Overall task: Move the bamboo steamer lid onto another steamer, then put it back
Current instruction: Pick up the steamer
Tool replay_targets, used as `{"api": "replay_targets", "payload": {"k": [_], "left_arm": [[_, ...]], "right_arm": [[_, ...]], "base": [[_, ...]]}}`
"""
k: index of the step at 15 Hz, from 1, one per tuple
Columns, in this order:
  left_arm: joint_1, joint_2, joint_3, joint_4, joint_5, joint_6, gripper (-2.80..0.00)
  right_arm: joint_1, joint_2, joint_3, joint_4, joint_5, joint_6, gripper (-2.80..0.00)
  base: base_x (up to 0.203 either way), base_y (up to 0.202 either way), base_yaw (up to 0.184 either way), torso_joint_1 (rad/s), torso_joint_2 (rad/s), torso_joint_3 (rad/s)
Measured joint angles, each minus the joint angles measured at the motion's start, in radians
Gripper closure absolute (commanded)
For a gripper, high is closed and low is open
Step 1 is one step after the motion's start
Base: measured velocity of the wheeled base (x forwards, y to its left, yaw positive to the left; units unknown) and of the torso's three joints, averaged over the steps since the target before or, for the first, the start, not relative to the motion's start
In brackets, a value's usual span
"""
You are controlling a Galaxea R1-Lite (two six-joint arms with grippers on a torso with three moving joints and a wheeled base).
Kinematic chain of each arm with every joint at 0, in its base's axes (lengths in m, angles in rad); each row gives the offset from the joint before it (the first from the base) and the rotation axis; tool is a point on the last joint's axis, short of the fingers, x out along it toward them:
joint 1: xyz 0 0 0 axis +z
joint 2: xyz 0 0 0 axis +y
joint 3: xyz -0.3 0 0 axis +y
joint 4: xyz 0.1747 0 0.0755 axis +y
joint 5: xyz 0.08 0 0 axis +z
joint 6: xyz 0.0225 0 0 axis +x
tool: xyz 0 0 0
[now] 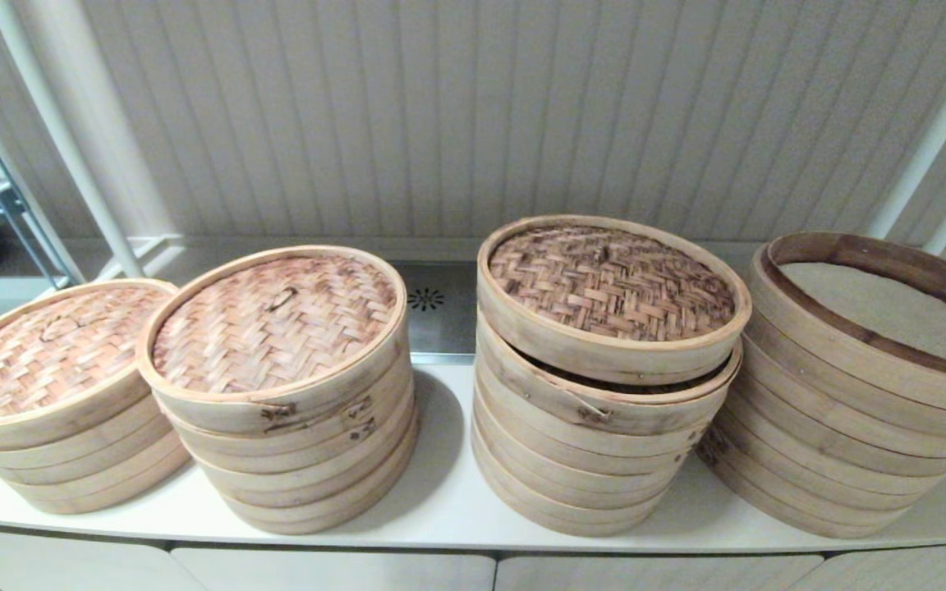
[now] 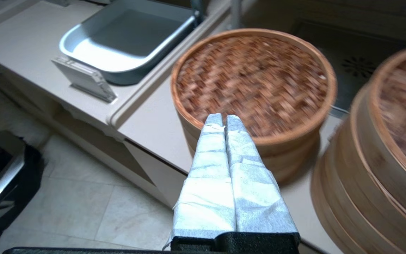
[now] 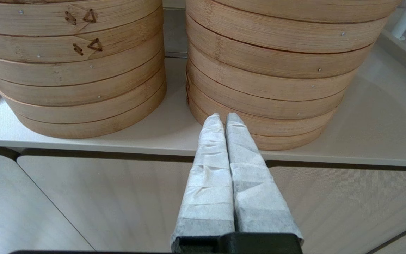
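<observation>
Four bamboo steamer stacks stand in a row on the white counter. The leftmost stack and the second stack each carry a woven lid sitting flat. The third stack's woven lid sits askew, tilted over its top tier. The rightmost stack has no lid and shows a pale cloth liner. Neither arm shows in the head view. My left gripper is shut and empty, hovering off the counter's front by the leftmost lid. My right gripper is shut and empty, low before the rightmost stack.
A metal tray lies on the lower side counter left of the steamers. A steel drain panel sits behind the stacks, between the second and third. White poles rise at the back right, and a shelf frame stands at the left.
</observation>
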Motion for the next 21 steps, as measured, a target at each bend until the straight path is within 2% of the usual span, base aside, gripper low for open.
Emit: {"api": "replay_targets", "payload": {"k": [1,2,3,4,5,7,8,10,11,13,16,18,19,20,21], "left_arm": [[0.095,0.044,-0.005,-0.044,-0.069,0.014,0.00],[0.194,0.087,-0.010,-0.091,-0.165,0.033,0.00],[0.269,0.124,-0.017,-0.133,-0.272,0.051,0.00],[0.315,0.160,-0.025,-0.166,-0.368,0.069,0.00],[0.337,0.195,-0.030,-0.180,-0.427,0.082,0.00],[0.359,0.273,-0.034,-0.203,-0.487,0.103,0.00],[0.373,0.314,-0.034,-0.227,-0.539,0.109,0.00],[0.407,0.381,-0.035,-0.258,-0.688,0.125,0.00],[0.420,0.407,-0.043,-0.265,-0.743,0.154,0.00],[0.437,0.461,-0.051,-0.269,-0.804,0.239,0.00],[0.470,0.545,-0.079,-0.285,-0.898,0.318,0.00],[0.476,0.599,-0.086,-0.318,-0.912,0.352,0.00],[0.477,0.631,-0.090,-0.341,-0.914,0.362,-2.07],[0.478,0.664,-0.096,-0.363,-0.916,0.374,-2.80],[0.478,0.701,-0.108,-0.380,-0.921,0.384,-2.80]], "right_arm": [[0.000,0.000,0.000,0.000,0.000,0.000,0.00],[0.000,0.000,0.000,0.000,0.000,0.000,0.00],[0.000,0.000,0.000,0.000,0.000,0.000,0.00],[0.000,0.000,0.000,0.000,-0.001,0.000,0.00],[0.000,0.000,0.000,0.000,0.000,0.000,0.00],[0.000,0.000,0.000,0.000,0.000,0.000,0.00],[0.000,0.000,0.000,0.000,-0.001,0.000,0.00],[0.000,0.000,0.000,0.000,-0.001,0.000,0.00],[0.000,0.000,0.000,0.000,-0.001,0.000,0.00],[0.000,0.000,0.000,0.000,-0.001,0.000,0.00],[0.000,0.000,0.000,0.000,-0.001,0.000,0.00],[0.000,0.000,0.000,0.000,-0.001,0.000,0.00],[0.000,0.000,0.000,0.000,-0.001,0.000,0.00],[0.000,0.000,0.000,0.000,-0.001,0.000,0.00],[0.000,0.000,0.000,0.000,-0.001,0.000,0.00]], "base": [[0.000,0.000,0.000,0.000,0.00,0.000],[0.000,0.000,0.000,0.000,0.00,0.000],[0.000,0.000,0.000,0.000,0.00,0.000],[0.000,0.000,0.000,0.000,0.00,0.000],[0.000,0.000,0.000,0.000,0.00,0.000],[0.000,0.000,0.000,0.000,0.00,0.000],[0.000,0.000,0.000,0.000,0.00,0.000],[0.000,0.000,0.000,0.000,0.00,0.000],[0.000,0.000,0.000,0.000,0.00,0.000],[0.000,0.000,0.000,0.000,0.00,0.000],[0.000,0.000,0.000,0.000,0.00,0.000],[0.000,0.000,0.000,0.000,0.00,0.000],[0.000,0.000,0.000,0.000,0.00,0.000],[0.000,0.000,0.000,0.000,0.00,0.000],[0.000,0.000,0.000,0.000,0.00,0.000]]}}
